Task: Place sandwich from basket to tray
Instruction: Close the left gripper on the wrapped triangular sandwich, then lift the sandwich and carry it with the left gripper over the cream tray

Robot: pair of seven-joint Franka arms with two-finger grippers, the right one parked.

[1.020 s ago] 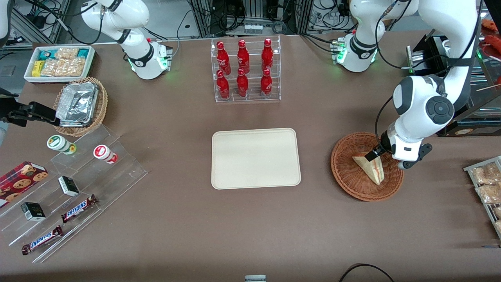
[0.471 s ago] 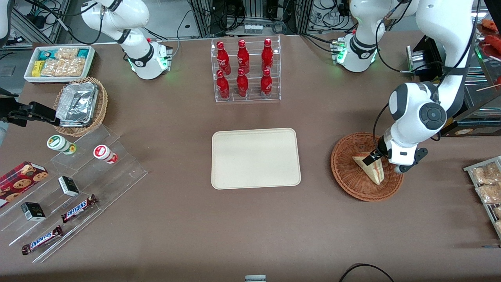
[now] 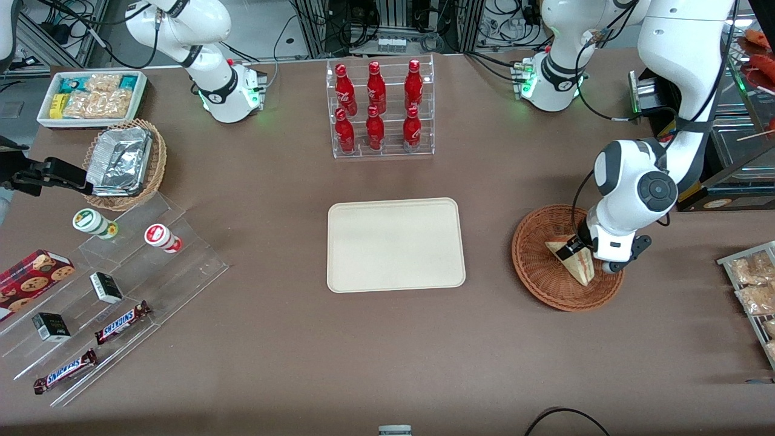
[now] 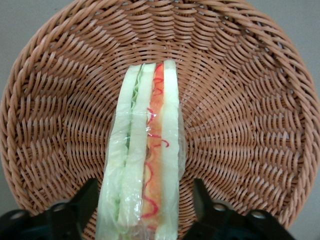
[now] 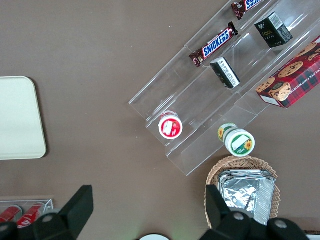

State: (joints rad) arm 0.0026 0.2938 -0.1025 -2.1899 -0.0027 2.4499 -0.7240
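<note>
Brown table [image 3: 424,339], basket [image 3: 536,266] holding sandwich [image 4: 145,160], pincer [image 4: 145,202] straddling

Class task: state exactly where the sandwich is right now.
The sandwich lies in the basket, toward the working arm's end of the table beside the tray, with the hand open astride it.

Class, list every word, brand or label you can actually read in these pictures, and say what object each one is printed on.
"SNICKERS": chocolate bar on the clear stepped stand.
"SNICKERS": second chocolate bar, nearer the front camera.
Red bottles: white script, too blurred to read.
Cookie box, small dark boxes, round-lidded cups: print too small.
Sandwich, basket, tray: no text.
The claw straddles the sandwich, open.
</note>
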